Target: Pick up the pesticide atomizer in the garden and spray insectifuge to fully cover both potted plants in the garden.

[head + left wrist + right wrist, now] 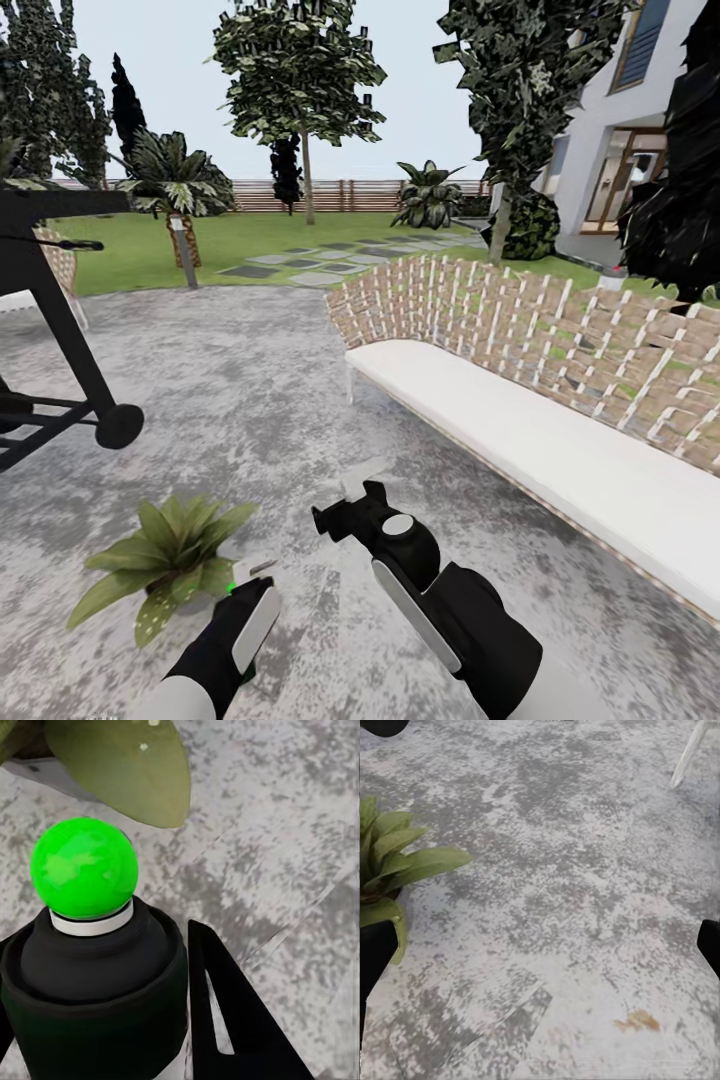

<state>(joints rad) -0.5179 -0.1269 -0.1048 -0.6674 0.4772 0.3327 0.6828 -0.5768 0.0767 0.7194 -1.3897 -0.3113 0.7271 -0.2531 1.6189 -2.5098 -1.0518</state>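
Left gripper [243, 592] clasps pesticide atomizer [90, 967] beside potted plant [165, 560]

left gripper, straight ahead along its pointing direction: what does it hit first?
Likely a leaf of the potted plant. The left gripper is shut on the pesticide atomizer, whose green tip aims toward that broad leaf over the stone patio. Depth is unclear; slightly off-line it meets patio instead.

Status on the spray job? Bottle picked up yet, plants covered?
Pickup looks done: the left gripper holds the pesticide atomizer, its spray head glowing green. In hand: it is aimed at the broad-leaved potted plant. Left: coverage can't be judged; other plants are in view in the garden.
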